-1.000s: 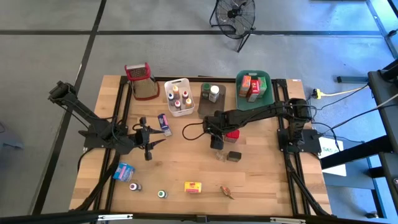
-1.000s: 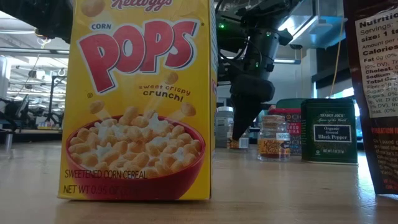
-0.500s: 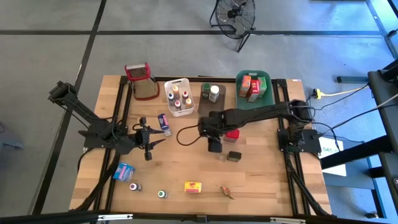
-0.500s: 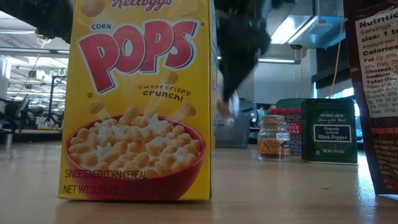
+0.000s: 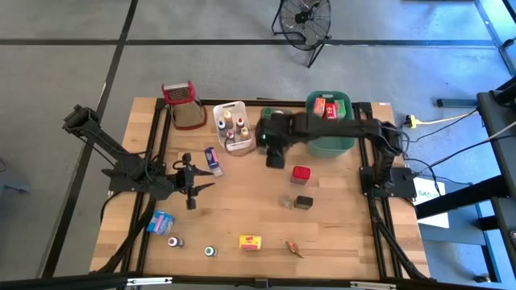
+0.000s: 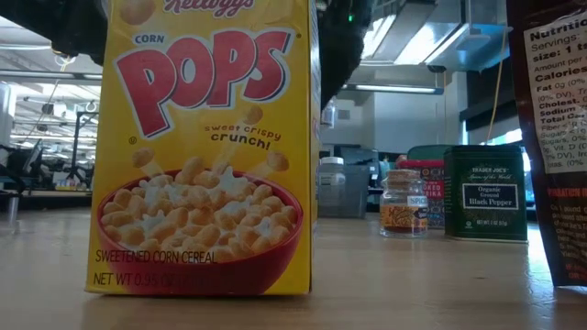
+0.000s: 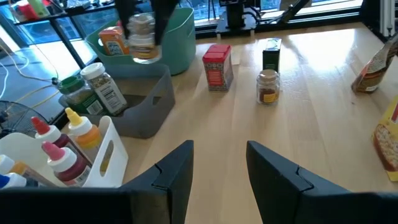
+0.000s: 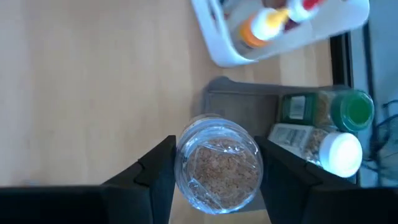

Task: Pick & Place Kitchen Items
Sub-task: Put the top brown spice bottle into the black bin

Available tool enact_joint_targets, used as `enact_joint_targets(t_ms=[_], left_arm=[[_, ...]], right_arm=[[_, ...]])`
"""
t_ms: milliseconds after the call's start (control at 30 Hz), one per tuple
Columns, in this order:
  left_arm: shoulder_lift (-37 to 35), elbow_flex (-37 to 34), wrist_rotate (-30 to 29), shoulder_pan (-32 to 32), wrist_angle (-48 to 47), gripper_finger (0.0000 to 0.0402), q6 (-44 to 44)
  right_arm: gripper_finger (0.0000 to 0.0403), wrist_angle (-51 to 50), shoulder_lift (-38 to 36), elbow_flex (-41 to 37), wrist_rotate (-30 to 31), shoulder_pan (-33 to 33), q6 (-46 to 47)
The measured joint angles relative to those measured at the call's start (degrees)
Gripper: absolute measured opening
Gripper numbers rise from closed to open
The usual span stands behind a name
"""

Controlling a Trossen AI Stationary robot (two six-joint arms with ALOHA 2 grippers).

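Spice jar (image 8: pixel 217 163) clamped btwn right gripper (image 8: pixel 214 171) fingers, held above grey tub (image 8: pixel 249 102) edge. Left gripper (image 7: pixel 217 165) part open, empty, mid-table.

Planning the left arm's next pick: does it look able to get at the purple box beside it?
Probably yes. The left gripper hangs open and empty near the purple box, with bare table between them, and the right gripper, holding a jar, is off by the tubs.
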Motion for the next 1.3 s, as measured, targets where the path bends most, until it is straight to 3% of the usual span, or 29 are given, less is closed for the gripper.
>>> enact_joint_targets(t_ms=[333,633,933,1300], left_arm=[[0.0,0.0,0.3,-0.2,-0.7,0.0143,-0.1],[0.0,0.0,0.4,-0.2,-1.4,0.0143,-0.6],[0.0,0.0,0.4,-0.2,-1.4,0.0143,-1.2],[0.0,0.0,0.9,-0.2,-1.7,0.0143,-1.1]], right_arm=[[0.0183,9.8,0.0,-7.3,-8.4,-8.7,-2.3],[0.0183,22.5,0.0,-14.4,-8.0,-9.7,-2.2],[0.0183,24.9,2.4,-15.1,-6.6,-12.6,1.8],[0.0191,25.3,5.0,-15.2,-9.0,-14.4,3.4]])
